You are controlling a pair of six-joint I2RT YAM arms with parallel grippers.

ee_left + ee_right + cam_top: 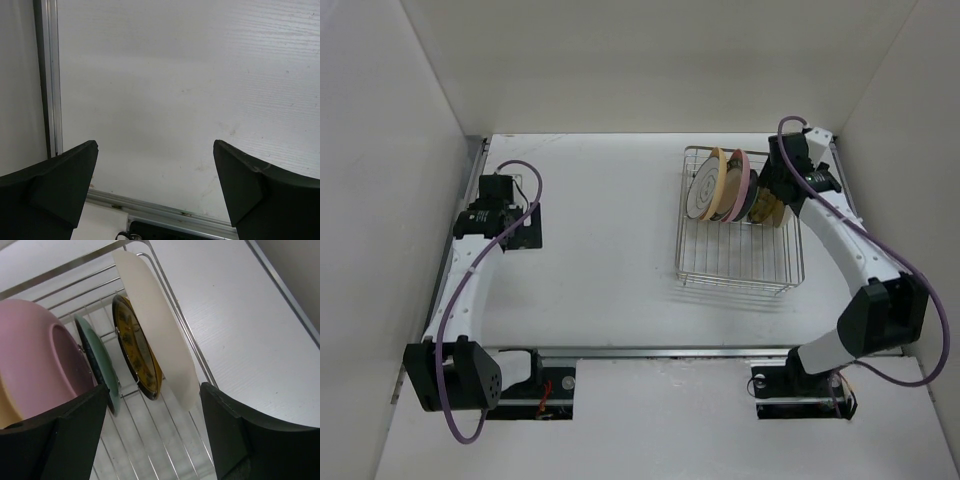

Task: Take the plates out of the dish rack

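- Hovering over the dish rack (740, 262), the right gripper (154, 390) gapes above the cream plate (160, 325).
- The plates (725, 187) stand upright at its far end.
- The left gripper (155, 150) gapes, well apart.

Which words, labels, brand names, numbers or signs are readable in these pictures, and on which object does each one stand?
No text is readable in any view.
The dark-yellow plate shows only a dark ornamental pattern, not letters.
The dish rack and the cream plate carry no marking that I can see.
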